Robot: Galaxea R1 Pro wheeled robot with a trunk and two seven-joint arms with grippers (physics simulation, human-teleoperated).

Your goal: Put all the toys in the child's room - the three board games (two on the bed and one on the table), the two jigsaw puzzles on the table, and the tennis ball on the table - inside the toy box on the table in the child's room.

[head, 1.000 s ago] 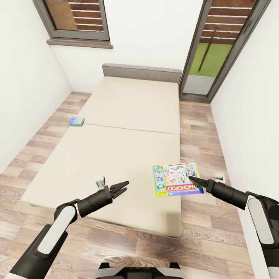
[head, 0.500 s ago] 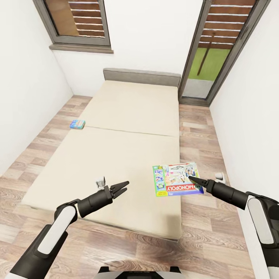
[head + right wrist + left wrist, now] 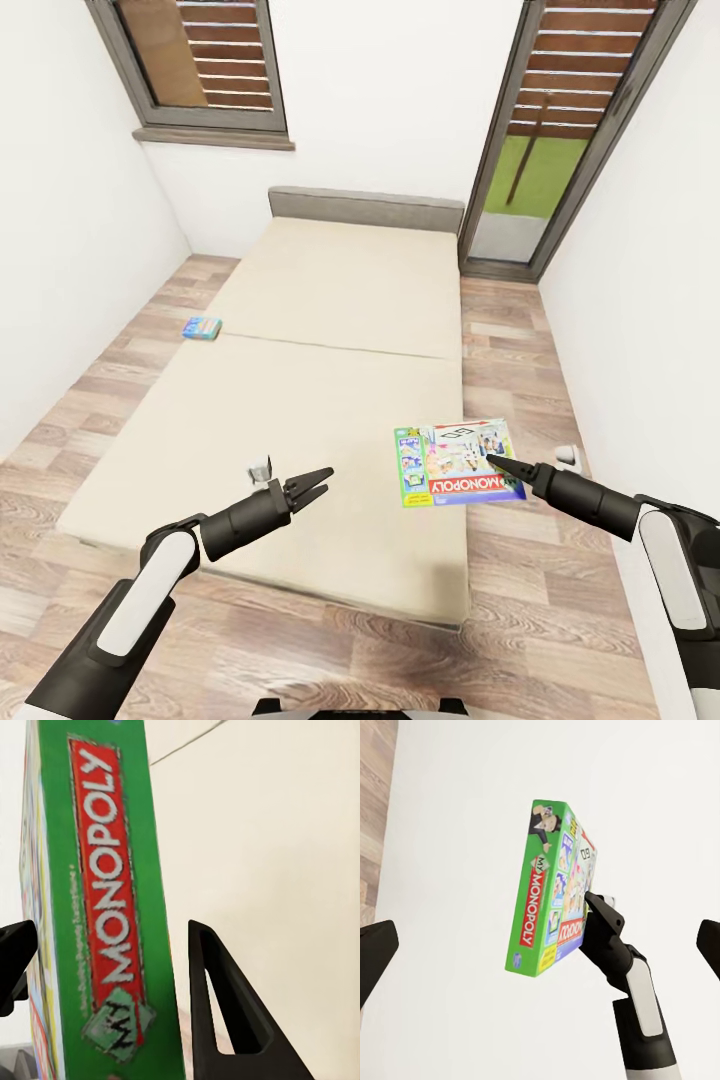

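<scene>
From the head camera, the Monopoly box (image 3: 458,462) hangs above the right edge of the bed (image 3: 330,330), its lid facing up, pinched at its right side by the right gripper (image 3: 497,463), whose jaws are closed on the box. The left gripper (image 3: 317,483) hovers over the mattress with its fingers spread and nothing between them. A second, smaller board game (image 3: 202,327) lies on the mattress at the bed's left edge (blue and orange, its print too small to read).

The left wrist camera sees the Monopoly box (image 3: 553,889) against the white wall, with the right gripper (image 3: 590,904) clamped on its far side; the left fingertips (image 3: 375,952) stand wide apart.

The right wrist camera shows the box's green side (image 3: 105,915) with the red Monopoly logo, caught between the two black fingers (image 3: 217,1012)
</scene>
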